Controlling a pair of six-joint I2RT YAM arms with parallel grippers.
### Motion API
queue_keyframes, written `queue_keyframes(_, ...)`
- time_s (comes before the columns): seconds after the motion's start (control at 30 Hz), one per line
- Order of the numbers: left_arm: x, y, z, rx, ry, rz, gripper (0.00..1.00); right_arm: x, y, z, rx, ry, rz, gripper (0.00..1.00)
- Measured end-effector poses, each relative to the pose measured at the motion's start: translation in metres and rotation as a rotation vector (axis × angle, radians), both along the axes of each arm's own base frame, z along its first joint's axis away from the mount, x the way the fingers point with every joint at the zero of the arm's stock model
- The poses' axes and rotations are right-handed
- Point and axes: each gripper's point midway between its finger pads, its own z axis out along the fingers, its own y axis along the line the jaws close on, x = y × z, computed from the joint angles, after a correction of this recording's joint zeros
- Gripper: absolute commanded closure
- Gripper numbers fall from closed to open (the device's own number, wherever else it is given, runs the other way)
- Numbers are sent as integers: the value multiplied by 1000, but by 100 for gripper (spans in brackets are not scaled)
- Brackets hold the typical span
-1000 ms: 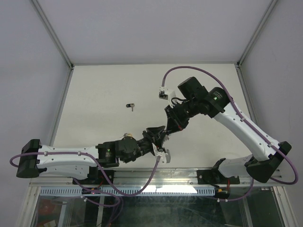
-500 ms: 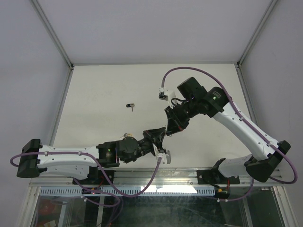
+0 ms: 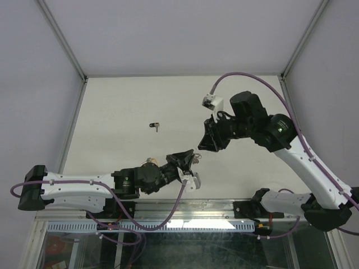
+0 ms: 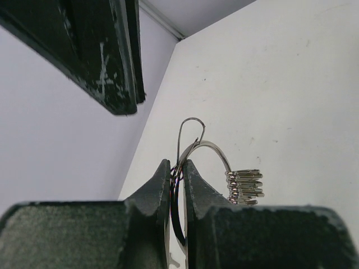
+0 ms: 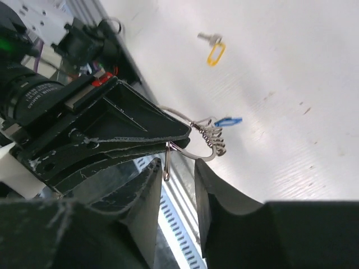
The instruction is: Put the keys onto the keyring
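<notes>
Retreating upper-right with jaws spread, the right gripper (image 5: 178, 168) leaves the keyring (image 4: 244, 185) pinched by the left gripper (image 4: 178, 171), free to grip the ring again from a new angle.

worktop (image 3: 123, 101): plain white, a few tiny marks | walls (image 3: 168, 33): pale grey panels, back and both sides | frame posts (image 3: 61, 38): silver, running to the far corners | rail (image 3: 219, 206): metal, along the near edge
</notes>
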Motion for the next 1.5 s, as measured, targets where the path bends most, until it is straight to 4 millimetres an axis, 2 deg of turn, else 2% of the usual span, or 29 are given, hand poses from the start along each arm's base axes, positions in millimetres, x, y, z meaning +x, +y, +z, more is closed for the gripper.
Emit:
queue_keyframes(0.2, 10, 9, 7, -62, 31, 88, 100, 12, -12, 22, 91, -141, -128, 47)
queue_keyframes(0.27, 14, 13, 10, -95, 50, 123, 100, 16, -19, 24, 123, -175, -189, 46)
queue_keyframes(0.4, 18, 17, 12, -157, 101, 174, 100, 20, -27, 26, 186, -214, -271, 49)
queue_keyframes(0.6, 22, 17, 15, -218, 167, 223, 100, 22, -15, 36, 264, -191, -280, 53)
queue_keyframes(0.93, 25, 15, 25, -278, 207, 260, 100, 26, 6, 11, 257, -71, -259, 58)
queue_keyframes(1.13, 26, 13, 23, -275, 214, 268, 100, 24, 12, 10, 273, -46, -243, 65)
queue_keyframes(1.5, 30, 13, 23, -285, 222, 302, 100, 20, 18, 9, 291, -16, -213, 66)
